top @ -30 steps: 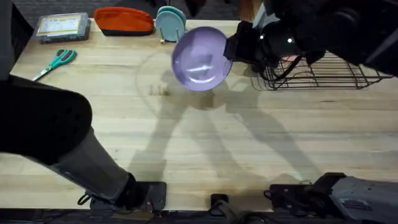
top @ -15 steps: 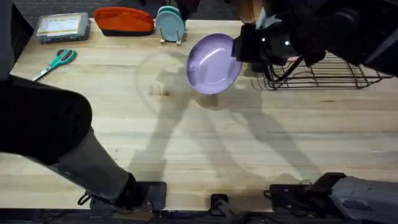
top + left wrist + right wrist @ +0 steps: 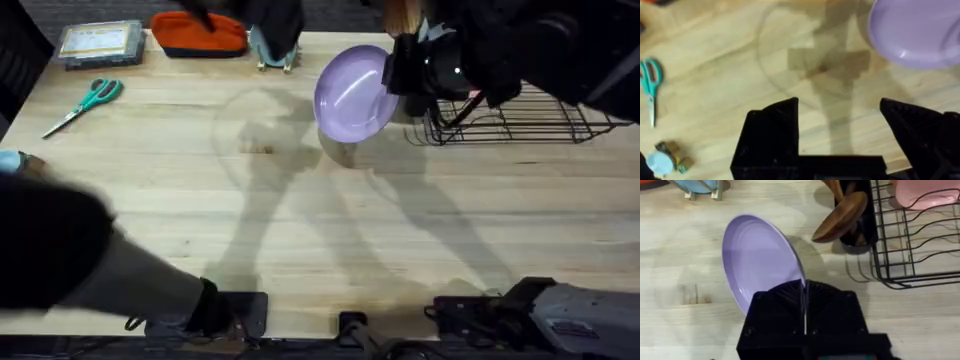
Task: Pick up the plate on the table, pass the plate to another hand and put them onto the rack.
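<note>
Glossy plate [image 3: 355,93] — grained wooden table [image 3: 330,230] — black wire rack [image 3: 520,115].

The right gripper [image 3: 804,297] is held raised over the far side, fingers clamped on a thin rim. The left gripper [image 3: 840,117] is held with its black fingers [image 3: 775,125] spread wide, nothing between them.

Plate [image 3: 355,95] held above the table [image 3: 320,230] toward the far edge, just left of the rack [image 3: 520,118], pinched by its rim in the right gripper [image 3: 804,311]. Scissors [image 3: 82,104] lying near the far left corner, a box [image 3: 100,42] behind them. Stand of plates [image 3: 272,42] at the far edge, left of and behind the held plate. Left gripper [image 3: 840,117] spread wide over the table, with the plate off to one side.
</note>
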Controlling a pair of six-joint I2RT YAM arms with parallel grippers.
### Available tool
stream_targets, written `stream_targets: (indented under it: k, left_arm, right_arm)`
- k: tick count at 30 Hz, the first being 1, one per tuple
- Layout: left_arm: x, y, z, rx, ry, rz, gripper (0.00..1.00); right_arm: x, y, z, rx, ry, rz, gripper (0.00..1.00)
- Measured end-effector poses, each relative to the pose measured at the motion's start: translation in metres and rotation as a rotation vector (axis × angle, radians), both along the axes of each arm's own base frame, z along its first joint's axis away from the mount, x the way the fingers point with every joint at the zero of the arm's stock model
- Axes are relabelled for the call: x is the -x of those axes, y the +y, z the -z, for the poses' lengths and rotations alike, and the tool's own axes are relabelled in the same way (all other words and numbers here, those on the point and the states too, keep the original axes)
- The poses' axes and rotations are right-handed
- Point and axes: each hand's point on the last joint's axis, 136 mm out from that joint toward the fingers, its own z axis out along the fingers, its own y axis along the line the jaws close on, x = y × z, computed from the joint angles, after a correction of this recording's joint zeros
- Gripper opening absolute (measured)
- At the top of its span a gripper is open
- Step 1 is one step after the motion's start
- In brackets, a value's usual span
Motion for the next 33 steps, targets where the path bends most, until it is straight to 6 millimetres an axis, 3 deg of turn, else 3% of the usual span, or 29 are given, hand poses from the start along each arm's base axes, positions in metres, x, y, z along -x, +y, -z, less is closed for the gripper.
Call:
stream_targets:
  k: [8,17,21,25,30,31,33]
  left_arm:
    - [0.055,0.044,0.02,-0.003,-0.02,-0.096,0.995]
    - [0.097,0.056,0.04,0.008,-0.095,-0.121,0.994]
    - [0.097,0.056,0.039,0.016,-0.148,-0.121,0.994]
    - [0.092,0.055,0.041,0.018,-0.156,-0.12,0.995]
    - [0.08,0.045,0.046,0.067,-0.152,-0.097,0.995]
    - [0.069,0.028,0.048,0.148,-0.143,-0.058,0.995]
    - [0.062,0.015,0.05,0.212,-0.136,-0.022,0.995]
  right_arm:
    - [-0.001,-0.001,0.0,0.011,-0.004,-0.004,0.03]
    - [-0.001,-0.001,-0.001,0.033,-0.006,-0.026,0.031]
    - [0.0,-0.002,-0.002,0.066,-0.012,-0.065,0.031]
    - [0.006,-0.006,-0.02,0.096,-0.057,-0.121,0.03]
    - [0.019,-0.017,-0.061,0.135,-0.169,-0.19,0.03]
    - [0.026,-0.034,-0.086,0.178,-0.245,-0.17,0.03]
    - [0.031,-0.048,-0.102,0.213,-0.297,-0.141,0.03]
